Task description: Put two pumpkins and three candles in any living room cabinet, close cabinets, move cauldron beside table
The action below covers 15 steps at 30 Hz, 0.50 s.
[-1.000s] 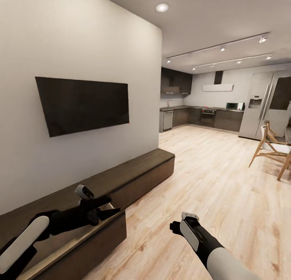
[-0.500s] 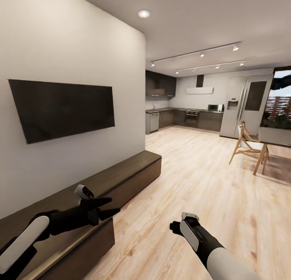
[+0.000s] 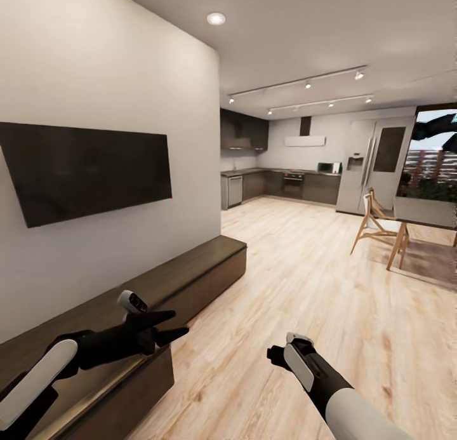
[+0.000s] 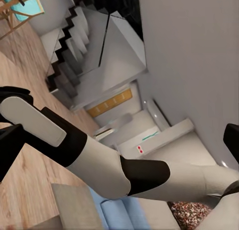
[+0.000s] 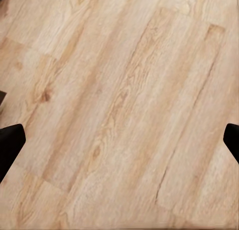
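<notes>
Both pincers were held spread and empty, ready for carrying: the left gripper (image 3: 166, 324) over the open drawer, the right gripper (image 5: 119, 138) aimed at bare floor (image 3: 304, 287). Along the wall under the television (image 3: 89, 170), the cabinet (image 3: 184, 278) was seen; its near drawer (image 3: 117, 389) was left pulled out, presumably for loading.

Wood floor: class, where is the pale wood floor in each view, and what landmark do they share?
Head view: wood floor, centre and right, beside the cabinet.
Left wrist view: floor behind the right arm.
Right wrist view: floor beneath the right claw.
Shared landmark: the right arm.
</notes>
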{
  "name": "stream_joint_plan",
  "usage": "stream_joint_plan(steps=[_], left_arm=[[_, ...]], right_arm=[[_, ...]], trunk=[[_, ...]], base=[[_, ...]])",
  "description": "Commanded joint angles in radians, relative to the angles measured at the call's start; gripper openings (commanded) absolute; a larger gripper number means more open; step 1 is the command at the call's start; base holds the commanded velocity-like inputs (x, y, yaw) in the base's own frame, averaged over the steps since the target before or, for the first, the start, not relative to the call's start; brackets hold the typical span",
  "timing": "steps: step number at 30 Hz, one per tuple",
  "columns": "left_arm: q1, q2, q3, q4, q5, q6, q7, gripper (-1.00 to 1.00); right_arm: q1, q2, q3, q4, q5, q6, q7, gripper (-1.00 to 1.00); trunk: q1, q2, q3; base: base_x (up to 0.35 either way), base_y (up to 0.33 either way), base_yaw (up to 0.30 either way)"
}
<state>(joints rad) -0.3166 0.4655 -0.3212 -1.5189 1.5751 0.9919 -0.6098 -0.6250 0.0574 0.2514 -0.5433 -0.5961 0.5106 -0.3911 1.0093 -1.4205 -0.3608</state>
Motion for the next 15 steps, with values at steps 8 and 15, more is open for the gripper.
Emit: stream_joint_plan(steps=[8,15], left_arm=[[-0.001,0.001,-0.001,0.0,0.0,0.002,-0.004,1.0],[-0.001,0.001,-0.001,0.0,-0.001,0.002,-0.003,1.0]], right_arm=[[-0.001,-0.001,0.0,0.0,-0.013,0.002,-0.009,1.0],[-0.001,-0.002,0.0,0.0,-0.013,0.003,-0.009,1.0]], trunk=[[-0.023,0.041,0.007],[-0.05,0.09,0.021]], base=[[0.0,0.0,-0.181],[0.0,0.0,-0.207]])
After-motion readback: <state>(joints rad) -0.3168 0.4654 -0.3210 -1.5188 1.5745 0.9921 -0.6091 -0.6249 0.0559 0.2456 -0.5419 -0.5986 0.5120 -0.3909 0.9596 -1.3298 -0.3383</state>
